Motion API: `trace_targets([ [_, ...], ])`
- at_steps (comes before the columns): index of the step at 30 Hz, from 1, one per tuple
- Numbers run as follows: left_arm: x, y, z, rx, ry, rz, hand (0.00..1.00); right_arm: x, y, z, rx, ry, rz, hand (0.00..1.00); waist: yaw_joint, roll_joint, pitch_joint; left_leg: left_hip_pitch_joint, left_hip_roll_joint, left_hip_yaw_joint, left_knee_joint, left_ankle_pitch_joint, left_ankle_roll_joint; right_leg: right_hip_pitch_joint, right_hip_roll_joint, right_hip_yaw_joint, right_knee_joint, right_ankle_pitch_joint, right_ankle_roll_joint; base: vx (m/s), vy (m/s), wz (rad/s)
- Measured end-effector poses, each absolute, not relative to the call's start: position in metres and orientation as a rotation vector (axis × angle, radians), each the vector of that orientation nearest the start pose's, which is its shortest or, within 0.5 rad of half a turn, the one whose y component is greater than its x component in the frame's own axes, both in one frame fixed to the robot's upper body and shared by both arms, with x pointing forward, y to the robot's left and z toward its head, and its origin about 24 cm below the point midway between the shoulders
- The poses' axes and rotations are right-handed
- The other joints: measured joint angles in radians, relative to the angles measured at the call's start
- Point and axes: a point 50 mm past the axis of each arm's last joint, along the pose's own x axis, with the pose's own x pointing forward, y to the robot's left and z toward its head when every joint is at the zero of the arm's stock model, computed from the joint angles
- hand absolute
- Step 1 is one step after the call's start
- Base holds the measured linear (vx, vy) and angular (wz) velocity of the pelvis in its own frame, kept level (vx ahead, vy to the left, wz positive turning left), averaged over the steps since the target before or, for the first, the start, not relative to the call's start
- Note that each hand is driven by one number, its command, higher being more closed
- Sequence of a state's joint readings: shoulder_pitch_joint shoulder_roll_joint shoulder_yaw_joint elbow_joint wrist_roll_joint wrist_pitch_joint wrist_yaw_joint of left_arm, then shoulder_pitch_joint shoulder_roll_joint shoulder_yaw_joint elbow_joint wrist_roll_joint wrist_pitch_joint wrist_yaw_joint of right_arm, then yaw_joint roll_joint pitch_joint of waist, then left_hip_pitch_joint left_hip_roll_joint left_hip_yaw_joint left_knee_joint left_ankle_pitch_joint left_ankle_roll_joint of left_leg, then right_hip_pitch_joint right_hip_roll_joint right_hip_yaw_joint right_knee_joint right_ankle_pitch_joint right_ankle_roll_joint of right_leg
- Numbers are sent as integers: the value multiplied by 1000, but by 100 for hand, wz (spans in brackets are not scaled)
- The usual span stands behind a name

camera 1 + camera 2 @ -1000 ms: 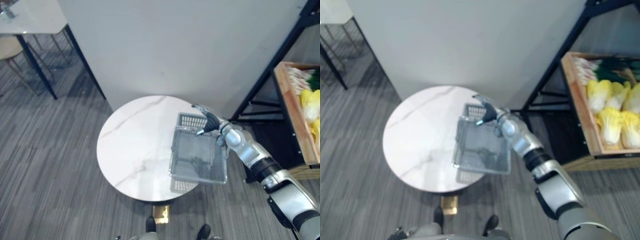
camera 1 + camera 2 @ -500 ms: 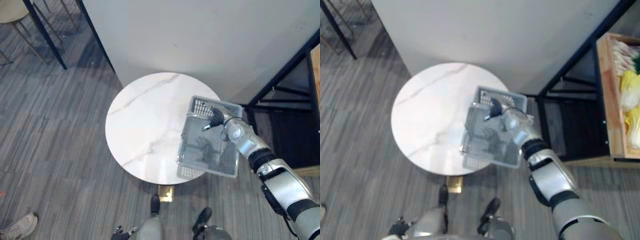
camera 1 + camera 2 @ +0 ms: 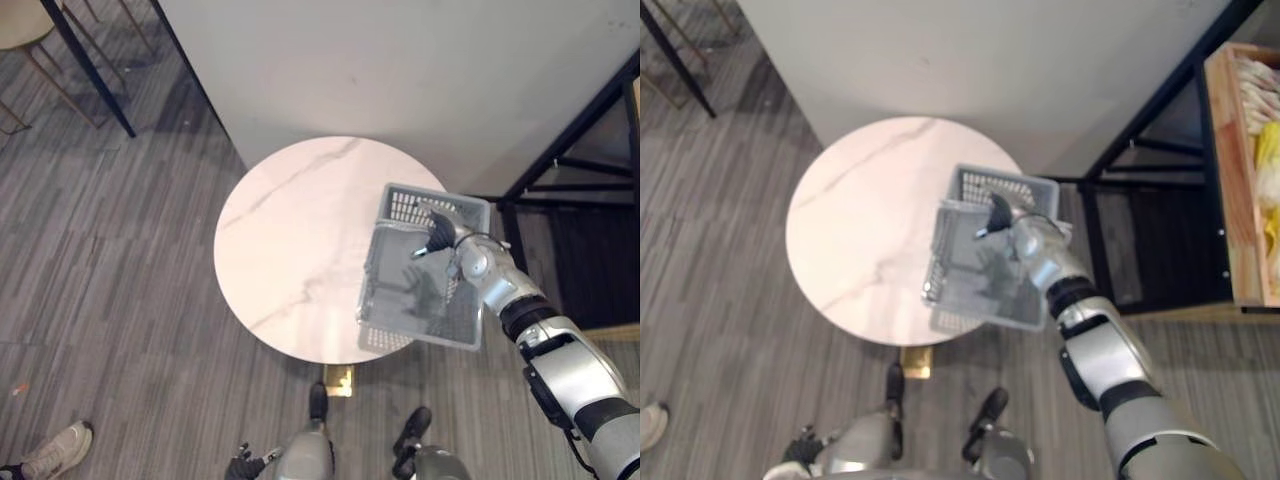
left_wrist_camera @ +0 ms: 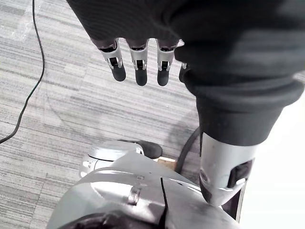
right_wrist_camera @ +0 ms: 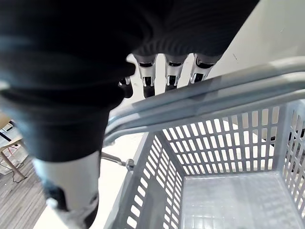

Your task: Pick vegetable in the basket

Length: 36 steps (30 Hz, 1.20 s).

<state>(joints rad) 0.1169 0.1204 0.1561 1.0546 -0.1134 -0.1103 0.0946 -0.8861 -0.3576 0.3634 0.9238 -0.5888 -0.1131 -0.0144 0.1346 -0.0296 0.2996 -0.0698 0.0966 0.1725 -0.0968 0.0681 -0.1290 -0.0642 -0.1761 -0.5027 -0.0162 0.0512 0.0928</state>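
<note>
A grey plastic basket (image 3: 402, 206) rests on the right edge of a round white marble table (image 3: 285, 240), partly overhanging it. Its inside (image 5: 224, 200) is empty. My right hand (image 3: 440, 233) reaches over the basket, fingers (image 5: 171, 71) straight and lying at the two raised handles (image 5: 205, 98), curled round nothing. Yellow cabbages (image 3: 1270, 160) and pale vegetables (image 3: 1260, 80) lie in a wooden crate (image 3: 1228, 170) far to the right, well away from the hand. My left hand (image 4: 138, 62) hangs open over the floor, holding nothing.
A black metal shelf frame (image 3: 565, 145) stands right of the table and carries the crate. A white wall (image 3: 400, 70) runs behind the table. Dark table legs (image 3: 85, 70) stand at the far left. A person's shoe (image 3: 55, 447) shows at the lower left.
The camera has swung, so the table now sits nearer the middle and the crate at the edge. My right hand has moved lower at the basket's handles.
</note>
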Motion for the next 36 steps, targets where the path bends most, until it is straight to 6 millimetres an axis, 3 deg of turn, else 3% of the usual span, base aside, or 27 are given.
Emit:
trace_targets([
  [4, 84, 224, -157, -9, 1039, 382, 0, 395, -152, 114, -1198, -81, 237, 0, -21, 3, 3, 3, 0, 10, 0, 0, 0, -4, 0, 12, -1, 6, 1, 1, 13, -7],
  [25, 86, 223, -156, -1, 1030, 378, 0, 392, -173, 113, -1257, -75, 206, 0, -20, 9, 6, -13, -2, 29, 0, 0, 1, -30, 3, 37, -16, 22, -3, 8, 3, -2],
  [26, 86, 223, -156, -1, 1028, 379, 0, 393, -176, 118, -1261, -85, 187, 100, -20, 14, 9, -27, -2, 27, 0, 2, 4, -43, 3, 36, -16, 26, -5, -3, 30, 2],
  [30, 92, 220, -156, 7, 1016, 357, 0, 395, -191, 129, -1250, -87, 118, 100, -20, 35, 23, -51, -5, 6, 0, 8, 13, -55, 2, 18, -16, 29, -6, 9, 22, 12],
  [36, 96, 218, -156, 9, 1012, 351, 0, 399, -196, 137, -1245, -89, 83, 100, -18, 40, 39, -56, -5, 6, -1, 8, 13, -60, 2, 18, -17, 29, -6, 3, 2, 1],
])
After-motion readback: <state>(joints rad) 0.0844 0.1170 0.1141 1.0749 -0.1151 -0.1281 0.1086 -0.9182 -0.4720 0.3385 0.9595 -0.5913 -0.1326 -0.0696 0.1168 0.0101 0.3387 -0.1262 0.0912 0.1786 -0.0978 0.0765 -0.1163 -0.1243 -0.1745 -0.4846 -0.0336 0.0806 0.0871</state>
